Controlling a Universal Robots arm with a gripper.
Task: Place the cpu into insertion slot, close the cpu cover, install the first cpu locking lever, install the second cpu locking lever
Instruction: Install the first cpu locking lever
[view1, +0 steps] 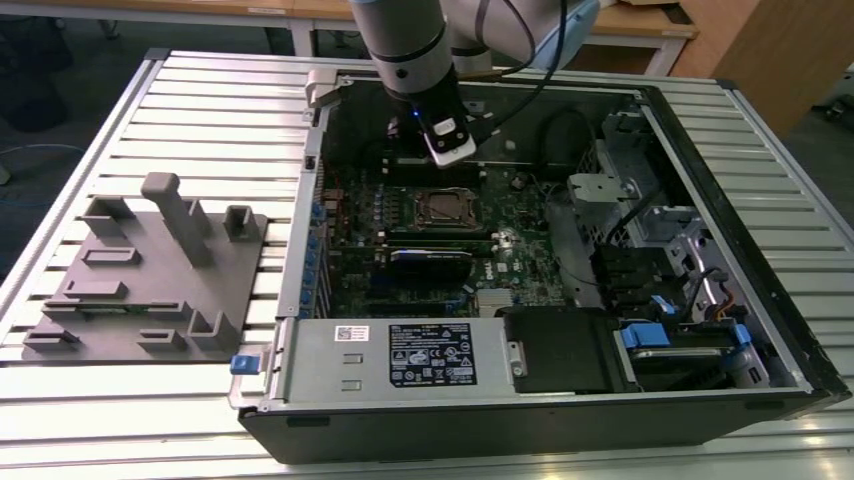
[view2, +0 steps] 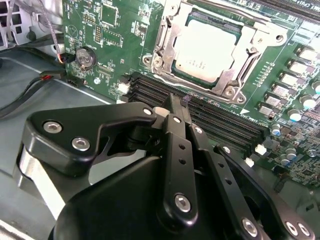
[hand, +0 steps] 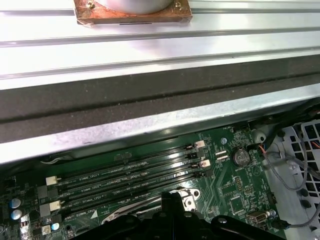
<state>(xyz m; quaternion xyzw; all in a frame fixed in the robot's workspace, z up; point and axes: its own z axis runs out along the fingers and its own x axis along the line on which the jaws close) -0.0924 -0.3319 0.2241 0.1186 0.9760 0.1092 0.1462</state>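
The cpu (view2: 205, 50) sits in the insertion slot (view2: 172, 76) mid-motherboard, the cpu cover (view2: 243, 61) down around it. The gripper (view2: 175, 107), fingers pressed together and empty, hovers beside the memory slots (view2: 220, 120). The lever step appears in hand, calling for a fine hooking approach.

Matt silver-grey metal cpu (view2: 205, 50), shiny bare-metal cpu cover (view2: 167, 42), glossy black plastic pincer (view2: 186, 100), ribbed brushed-metal table (view1: 214, 110)
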